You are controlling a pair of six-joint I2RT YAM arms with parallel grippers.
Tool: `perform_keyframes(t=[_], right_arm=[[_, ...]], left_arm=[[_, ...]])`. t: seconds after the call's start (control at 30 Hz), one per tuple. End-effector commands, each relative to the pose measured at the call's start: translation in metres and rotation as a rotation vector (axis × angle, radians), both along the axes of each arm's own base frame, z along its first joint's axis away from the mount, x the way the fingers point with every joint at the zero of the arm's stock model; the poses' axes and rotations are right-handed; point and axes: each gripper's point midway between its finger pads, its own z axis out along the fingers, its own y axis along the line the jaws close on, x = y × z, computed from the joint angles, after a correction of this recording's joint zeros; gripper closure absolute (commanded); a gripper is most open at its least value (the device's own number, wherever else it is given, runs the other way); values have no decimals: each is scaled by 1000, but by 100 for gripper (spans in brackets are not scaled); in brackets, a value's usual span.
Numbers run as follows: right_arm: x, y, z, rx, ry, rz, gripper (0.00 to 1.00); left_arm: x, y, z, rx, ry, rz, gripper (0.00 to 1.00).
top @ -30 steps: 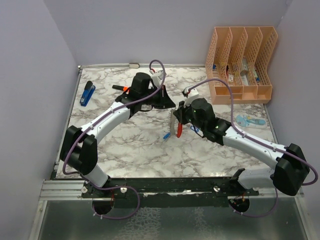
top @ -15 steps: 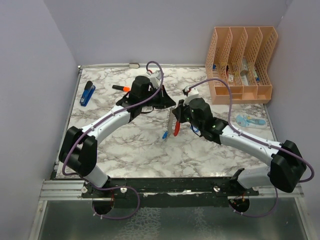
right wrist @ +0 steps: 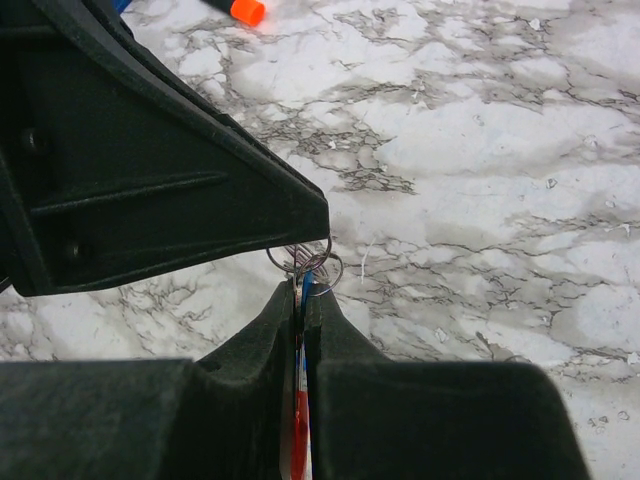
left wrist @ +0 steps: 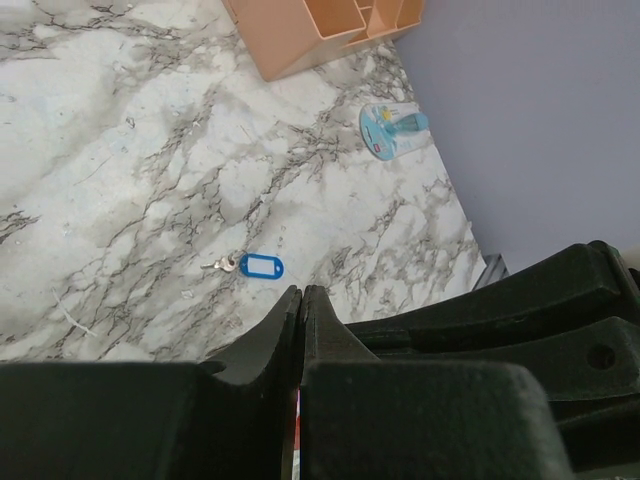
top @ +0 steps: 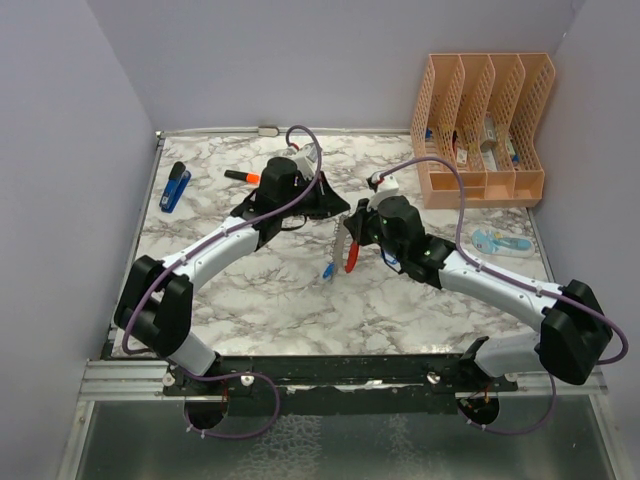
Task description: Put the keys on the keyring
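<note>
My right gripper [top: 347, 238] is shut on the keyring, above the middle of the table. The keyring's red loop [top: 350, 258] and grey band [top: 338, 240] hang below the gripper, with a blue-headed key [top: 327, 270] dangling under them. In the right wrist view, red [right wrist: 300, 440] and blue [right wrist: 308, 290] show between the pads, and thin wire rings [right wrist: 305, 262] stick out at the tips. My left gripper [top: 338, 210] is shut, and its tip [right wrist: 322, 228] touches those rings. I cannot tell whether it pinches them. Another blue-tagged key [left wrist: 262, 265] lies on the table.
An orange file organizer [top: 482, 120] stands at the back right. A pale-blue flat item [top: 497, 241] lies in front of it. A dark-blue stapler-like thing [top: 176, 187] is at the far left. A black marker with an orange cap [top: 241, 176] lies behind the left wrist.
My right gripper has barely moved with the keyring. The left wrist has shifted slightly. The dangling key moved a little.
</note>
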Motion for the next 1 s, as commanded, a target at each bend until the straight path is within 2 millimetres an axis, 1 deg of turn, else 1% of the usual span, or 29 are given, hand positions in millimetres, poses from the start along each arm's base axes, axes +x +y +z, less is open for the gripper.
perform_keyframes(t=[0.0, 0.1, 0.3, 0.37, 0.43, 0.53, 0.77, 0.97], right_arm=[[-4, 16, 53, 175, -74, 7, 99], [0, 13, 49, 170, -53, -31, 99], [7, 0, 43, 139, -26, -120, 99], [8, 0, 42, 125, -22, -125, 99], [8, 4, 45, 125, -31, -101, 99], [5, 17, 47, 140, -34, -33, 99], [1, 29, 44, 160, -2, 19, 99], [-4, 45, 41, 172, 43, 85, 99]], left_arm=[[2, 0, 7, -28, -15, 55, 100], [2, 0, 6, -32, -11, 61, 100], [0, 4, 4, -13, -3, 69, 100], [-1, 4, 4, -12, -3, 62, 100], [-1, 4, 3, -6, -2, 60, 100], [1, 6, 1, 3, -4, 74, 100], [9, 8, 1, -22, -3, 134, 100], [16, 9, 1, -32, -21, 163, 100]])
